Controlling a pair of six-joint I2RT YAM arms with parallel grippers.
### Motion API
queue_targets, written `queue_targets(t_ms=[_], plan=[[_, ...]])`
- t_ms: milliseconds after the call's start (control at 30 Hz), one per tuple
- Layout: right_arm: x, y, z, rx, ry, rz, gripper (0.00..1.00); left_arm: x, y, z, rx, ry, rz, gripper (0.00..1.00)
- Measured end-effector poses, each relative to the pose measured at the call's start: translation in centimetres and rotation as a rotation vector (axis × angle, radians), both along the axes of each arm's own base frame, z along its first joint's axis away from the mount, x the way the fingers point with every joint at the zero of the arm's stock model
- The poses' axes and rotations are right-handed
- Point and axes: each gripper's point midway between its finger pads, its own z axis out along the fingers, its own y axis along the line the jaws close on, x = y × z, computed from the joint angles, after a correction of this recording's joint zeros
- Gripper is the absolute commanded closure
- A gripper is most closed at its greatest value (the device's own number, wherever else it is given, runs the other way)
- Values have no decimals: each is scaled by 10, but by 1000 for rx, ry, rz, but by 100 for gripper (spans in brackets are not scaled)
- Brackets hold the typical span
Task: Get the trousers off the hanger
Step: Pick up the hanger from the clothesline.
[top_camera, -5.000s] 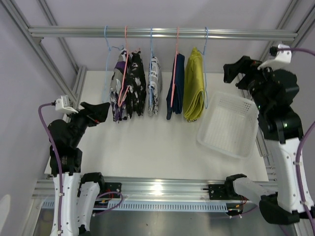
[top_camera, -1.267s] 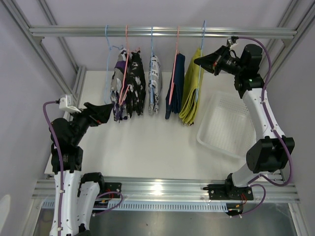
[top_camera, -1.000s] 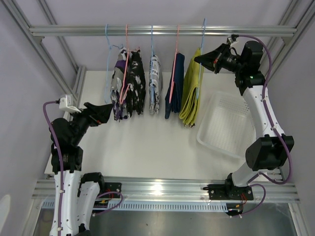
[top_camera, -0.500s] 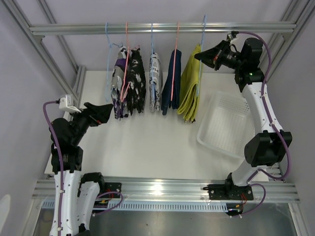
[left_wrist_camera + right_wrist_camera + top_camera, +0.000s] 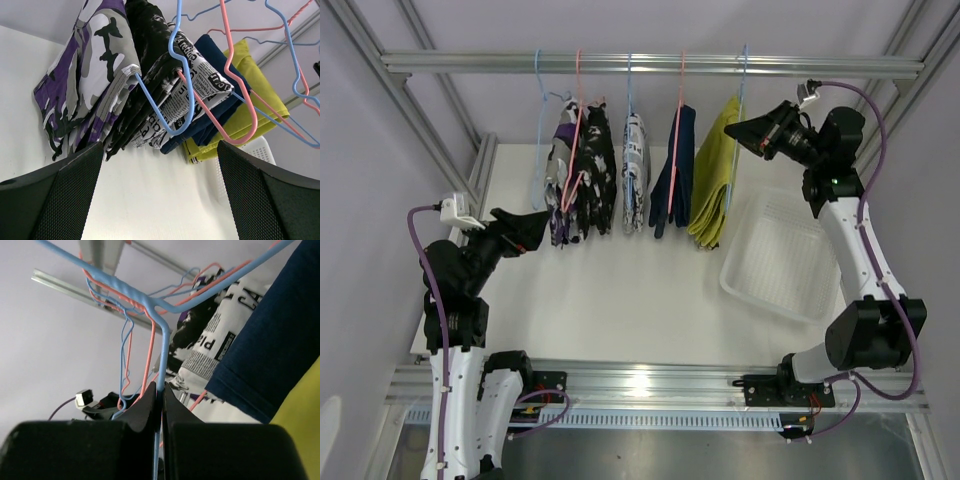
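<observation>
Trousers [image 5: 582, 170]: five folded pairs are seen hung in a row on wire hangers from the overhead rail [image 5: 470, 65].

- The yellow-green pair [image 5: 712, 185] is draped on the blue hanger [image 5: 744, 80], just left of the right gripper [image 5: 733, 127] in the top view.
- Beyond it the navy pair [image 5: 672, 175] is hung on a pink hanger [image 5: 681, 80].
- Next come the newsprint pair [image 5: 635, 180], the black floral pair [image 5: 598, 175] and the purple camouflage pair [image 5: 558, 195], which is farthest from that gripper.

In the wrist view the right gripper [image 5: 159, 390] is seen pinched together on the blue hanger's wire, close to its twisted neck. Whether the yellow-green cloth is also touched cannot be made out.

A white basket [image 5: 770, 300] is set on the table [image 5: 620, 290], below this gripper and slightly to its right.

The left gripper [image 5: 530, 232] is spread wide with nothing between its fingers [image 5: 55, 200]. It is placed low, just beside the purple camouflage pair and not touching it.
</observation>
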Motion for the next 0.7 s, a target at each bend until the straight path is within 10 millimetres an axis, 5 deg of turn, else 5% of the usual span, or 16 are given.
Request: queue_targets(t_ms=[500, 700], plan=[[10, -10, 1, -25, -115, -83, 100, 0, 0, 0, 0, 0, 0, 1], [19, -5, 16, -23, -164, -64, 100, 0, 0, 0, 1, 0, 0, 1]])
